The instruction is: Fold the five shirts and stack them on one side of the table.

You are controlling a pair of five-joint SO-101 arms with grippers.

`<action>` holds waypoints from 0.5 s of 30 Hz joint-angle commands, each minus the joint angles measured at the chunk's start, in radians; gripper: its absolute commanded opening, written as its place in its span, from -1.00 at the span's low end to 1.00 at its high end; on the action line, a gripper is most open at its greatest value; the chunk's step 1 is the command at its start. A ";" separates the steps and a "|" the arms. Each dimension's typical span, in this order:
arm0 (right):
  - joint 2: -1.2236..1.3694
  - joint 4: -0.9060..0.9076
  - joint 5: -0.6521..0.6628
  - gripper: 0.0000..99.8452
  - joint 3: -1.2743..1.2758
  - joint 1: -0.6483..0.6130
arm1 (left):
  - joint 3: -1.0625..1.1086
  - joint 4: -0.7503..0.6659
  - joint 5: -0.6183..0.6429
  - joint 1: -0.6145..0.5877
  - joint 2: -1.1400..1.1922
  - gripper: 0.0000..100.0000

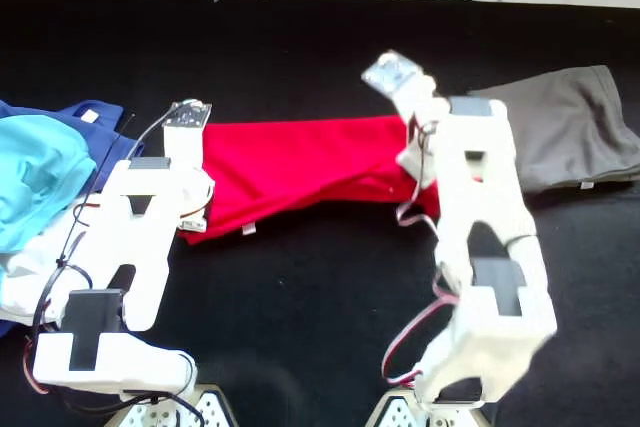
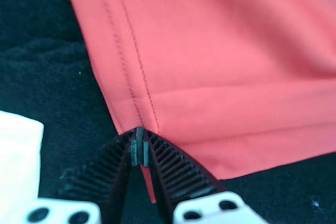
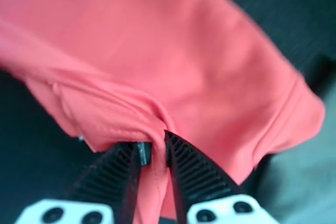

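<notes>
A red shirt (image 1: 300, 167) lies stretched across the middle of the black table. My left gripper (image 2: 140, 153) is shut on the red shirt (image 2: 220, 56) at a stitched hem corner, at the shirt's left end in the high view. My right gripper (image 3: 155, 153) is shut on a bunched fold of the red shirt (image 3: 157, 51) at its right end. In the high view the left arm (image 1: 150, 217) and the right arm (image 1: 470, 177) stand over those two ends.
A grey shirt (image 1: 570, 127) lies at the right edge. A heap of light blue (image 1: 35, 172), dark blue (image 1: 95, 122) and white (image 1: 40, 262) shirts sits at the left edge. The black cloth table (image 1: 300, 277) has bare room at the front and back.
</notes>
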 commanded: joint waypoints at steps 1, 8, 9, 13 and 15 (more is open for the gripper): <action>0.168 0.005 -0.075 -0.96 -0.232 -0.021 | 0.005 -0.021 0.000 0.013 0.001 -0.98; 0.481 0.093 -0.270 -0.54 -0.588 -0.036 | 0.005 -0.021 0.000 0.013 0.001 -0.98; 0.509 0.102 -0.299 -0.54 -0.645 -0.030 | 0.005 -0.021 0.000 0.013 0.001 -0.98; 0.582 0.170 -0.465 -0.54 -0.854 0.002 | 0.005 -0.021 0.000 0.013 0.001 -0.98; 0.593 0.231 -0.526 -0.54 -0.946 0.012 | 0.005 -0.021 0.000 0.013 0.001 -0.98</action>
